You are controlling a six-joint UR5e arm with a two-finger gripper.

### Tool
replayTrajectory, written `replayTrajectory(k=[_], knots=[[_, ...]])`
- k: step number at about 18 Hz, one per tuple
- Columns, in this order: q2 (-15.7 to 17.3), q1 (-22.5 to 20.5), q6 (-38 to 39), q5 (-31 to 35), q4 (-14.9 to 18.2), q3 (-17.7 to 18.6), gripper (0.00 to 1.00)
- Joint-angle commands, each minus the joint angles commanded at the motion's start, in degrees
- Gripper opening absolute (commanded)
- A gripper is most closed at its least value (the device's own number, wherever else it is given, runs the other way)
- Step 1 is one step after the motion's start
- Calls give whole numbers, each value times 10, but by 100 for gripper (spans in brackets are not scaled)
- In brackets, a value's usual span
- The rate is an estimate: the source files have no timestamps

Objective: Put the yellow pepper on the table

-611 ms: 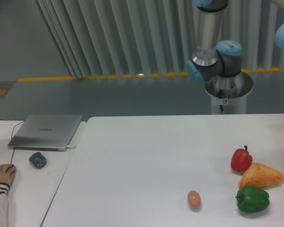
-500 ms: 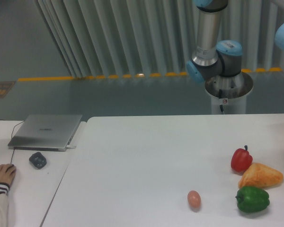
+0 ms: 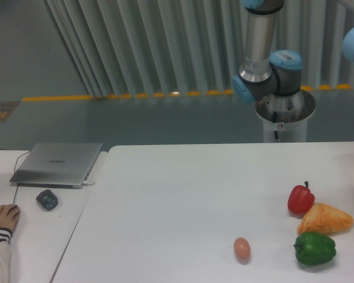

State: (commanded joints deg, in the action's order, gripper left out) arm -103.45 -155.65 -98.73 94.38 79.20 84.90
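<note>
from my seat i see the large white desk [image 3: 183, 200] with a red pepper [image 3: 300, 198] at about 3 o'clock, an orange-yellow wedge [image 3: 325, 219] touching it just below, a green pepper [image 3: 314, 248] at 4 o'clock and a small pinkish egg [image 3: 242, 248] near 5 o'clock. the yellow pepper is nowhere in this view; a sliver of something pale at the far right edge is too small to name. the arm [image 3: 265, 59] stands behind the desk at 1 o'clock, only its lower joints and base showing, and the pincer is out of frame, so i cannot tell whether it is apart, together or clamped on anything. my worry from here is that, flying blind, i could bring the pincer down onto the cluster at 3 to 4 o'clock and knock the egg rolling, or mistake the wedge for the target because of its colour. a person's hand [image 3: 3, 217] rests on the smaller side desk at 8 o'clock, beside a silver laptop [image 3: 58, 163] and a dark small object [image 3: 46, 199]; a wide swing that way would be unsafe. the laptop lid carries a small mark i cannot read, and a sticker on the arm's base is equally illegible.
</note>
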Motion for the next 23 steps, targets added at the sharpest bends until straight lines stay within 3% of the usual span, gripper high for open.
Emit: replayTrajectory(k=[6, 11, 13, 17, 19, 23], knots=[[7, -64, 130, -2, -45, 30, 100], [7, -117, 264, -72, -56, 37, 100], [7, -125, 284, -69, -71, 48, 100], [4, -147, 396, -68, -101, 59, 100], [3, -163, 424, -56, -109, 64, 100], [-9, -184, 469, -22, -155, 78, 100]])
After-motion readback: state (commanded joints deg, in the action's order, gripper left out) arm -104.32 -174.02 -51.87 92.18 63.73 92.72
